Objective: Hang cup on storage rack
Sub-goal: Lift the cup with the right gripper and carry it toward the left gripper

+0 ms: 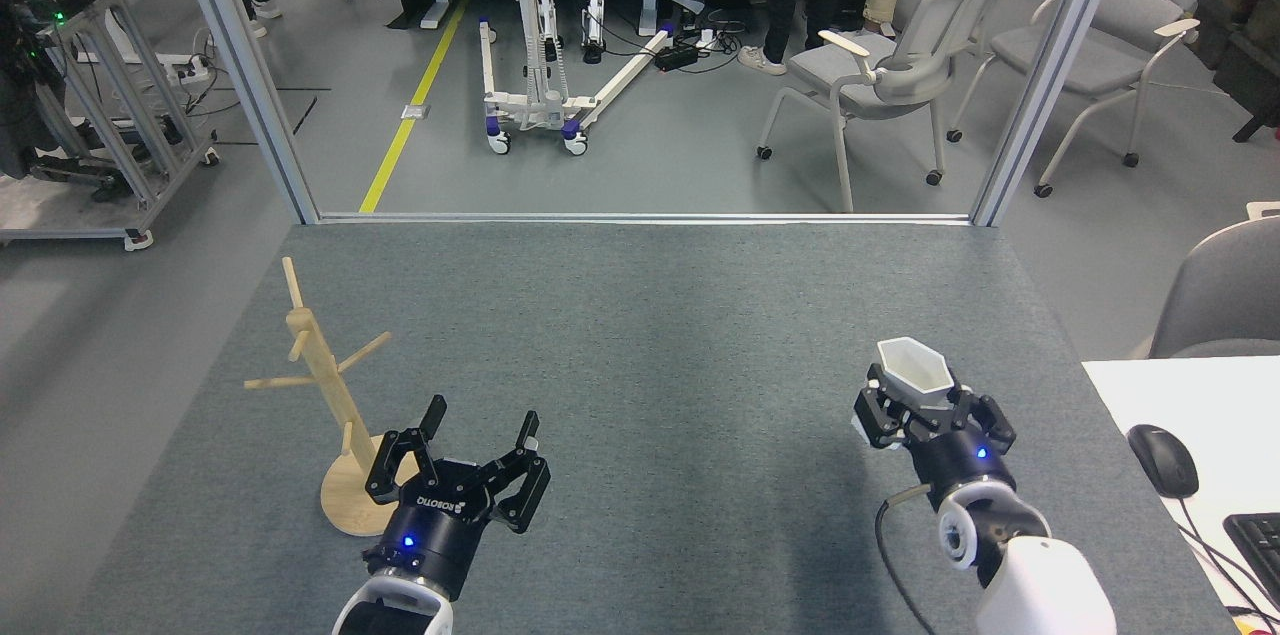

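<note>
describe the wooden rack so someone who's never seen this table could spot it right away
Start at the grey felt table and go to its near left side. The storage rack stands there beside the open left hand: a slim, pale wooden post with short angled pegs on a round base, the table's only wooden thing.

The cup (915, 375) looks matt white, like unglazed ceramic or plastic, the storage rack (325, 395) is pale, bare, smooth wood, the surface (650, 345) wears a rough grey-green felt-like cloth, and each gripper, left (480, 430) and right (925, 405), is black, faintly glossy metal or plastic.
</note>
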You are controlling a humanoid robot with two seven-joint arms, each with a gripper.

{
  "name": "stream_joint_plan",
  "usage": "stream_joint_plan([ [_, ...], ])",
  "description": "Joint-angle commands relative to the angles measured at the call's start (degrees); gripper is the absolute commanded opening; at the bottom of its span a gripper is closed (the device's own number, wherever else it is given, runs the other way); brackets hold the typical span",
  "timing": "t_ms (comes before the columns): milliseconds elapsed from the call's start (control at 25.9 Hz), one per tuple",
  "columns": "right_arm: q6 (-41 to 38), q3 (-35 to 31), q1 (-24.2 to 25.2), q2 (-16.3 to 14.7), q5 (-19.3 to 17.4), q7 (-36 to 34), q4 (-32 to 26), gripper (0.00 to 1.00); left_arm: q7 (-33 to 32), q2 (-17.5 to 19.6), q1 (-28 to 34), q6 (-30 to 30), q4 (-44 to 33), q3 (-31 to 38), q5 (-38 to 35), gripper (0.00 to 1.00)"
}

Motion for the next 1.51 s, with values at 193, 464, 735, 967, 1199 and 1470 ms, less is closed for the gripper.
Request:
stream_joint_plan([
  [193, 1.5, 5.3, -5.5, -4.4, -8.3, 12.4, -12.5, 0.04, 0.0, -0.1, -0.1, -0.2, -0.1, -1.0, 0.0, 1.00],
  [464, 20.3, 20.6, -13.3, -4.0, -7.8, 17.3, -21.4, 0.03, -6.1, -0.2, -0.7, -2.8, -0.3, -3.1, 0.0, 1.00],
  [735, 33.1, 35.5, -21.5, -3.5, -7.8, 21.4, -26.0, 0.03, -7.8, -0.3, -0.7, -4.4, -1.2, -5.0, -0.1, 1.00],
  [967, 34.8, 40.6, -22.2, -0.8, -6.0, 22.4, -28.3, 0.03, -8.2, -0.5, -1.8, -9.1, -0.8, -6.3, 0.0, 1.00],
  [1199, 43.6, 45.9, -21.4, 3.5, 1.5, 28.3, -28.2, 0.03, -8.4, -1.8, -4.1, -10.5, -0.3, -9.2, -0.4, 1.00],
  [1470, 48.0, 47.0, -18.1, 7.0, 6.4, 29.6, -28.2, 0.04, -8.4, -4.3, -6.3, -1.1, 0.8, -9.1, -0.3, 0.99],
])
